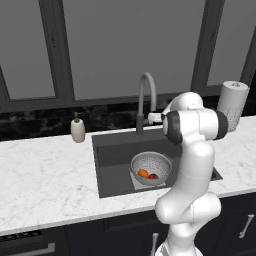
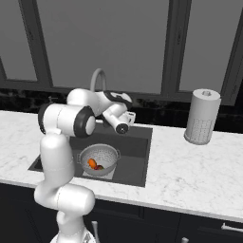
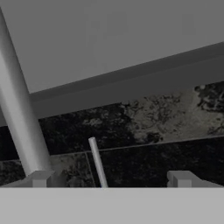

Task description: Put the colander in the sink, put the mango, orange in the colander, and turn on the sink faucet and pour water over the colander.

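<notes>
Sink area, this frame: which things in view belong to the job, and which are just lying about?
Job:
colander, standing in the sink
orange and mango, both in the colander
sink faucet
gripper, open, by the faucet's upright pipe

Lying about:
soap dispenser, left of the sink
paper towel roll, right of it

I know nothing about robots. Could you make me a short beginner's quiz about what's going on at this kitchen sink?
1. True or false: the colander sits on the counter beside the sink.
2. Which fruits lie in the colander?
A) orange and mango
B) orange only
C) none
3. Fill in: the gripper, jaws wide apart, is up by the sink ______.

Key: 1 false, it is in the sink; 2 A; 3 faucet.
</notes>
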You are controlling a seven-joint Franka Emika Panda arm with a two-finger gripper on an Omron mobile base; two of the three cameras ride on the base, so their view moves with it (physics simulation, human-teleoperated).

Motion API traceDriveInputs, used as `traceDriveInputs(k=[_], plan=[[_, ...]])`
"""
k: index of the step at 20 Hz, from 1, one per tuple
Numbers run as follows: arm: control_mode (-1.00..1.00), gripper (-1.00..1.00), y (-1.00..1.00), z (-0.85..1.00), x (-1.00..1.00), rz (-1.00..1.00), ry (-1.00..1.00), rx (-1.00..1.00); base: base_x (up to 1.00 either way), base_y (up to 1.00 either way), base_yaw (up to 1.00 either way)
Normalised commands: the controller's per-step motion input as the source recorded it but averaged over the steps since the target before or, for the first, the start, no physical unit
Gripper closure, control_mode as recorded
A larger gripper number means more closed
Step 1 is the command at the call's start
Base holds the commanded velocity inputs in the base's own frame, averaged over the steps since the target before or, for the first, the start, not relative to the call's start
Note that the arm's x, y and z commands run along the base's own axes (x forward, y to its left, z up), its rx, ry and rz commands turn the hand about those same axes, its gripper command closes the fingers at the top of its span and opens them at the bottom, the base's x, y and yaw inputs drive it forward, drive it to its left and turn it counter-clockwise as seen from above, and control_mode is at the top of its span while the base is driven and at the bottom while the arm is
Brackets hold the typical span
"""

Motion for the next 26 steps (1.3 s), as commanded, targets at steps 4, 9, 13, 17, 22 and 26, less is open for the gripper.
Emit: traceDriveInputs(k=[4, 9, 13, 17, 22, 26], plan=[[-1.00, -1.00, 0.00, 0.00, 0.18, -0.01, 0.00, 0.00, 0.00, 0.00, 0.00], [-1.00, -1.00, 0.00, 0.00, 0.17, 0.00, 0.00, 0.00, 0.00, 0.00, 0.00], [-1.00, -1.00, 0.00, 0.00, 0.19, 0.00, 0.00, 0.00, 0.00, 0.00, 0.00], [-1.00, -1.00, 0.00, -0.07, 0.25, 0.00, 0.00, 0.00, 0.00, 0.00, 0.00], [-1.00, -1.00, 0.00, -0.13, 0.08, 0.00, 0.00, 0.00, 0.00, 0.00, 0.00], [-1.00, -1.00, 0.00, -0.08, 0.00, 0.00, 0.00, 0.00, 0.00, 0.00, 0.00]])
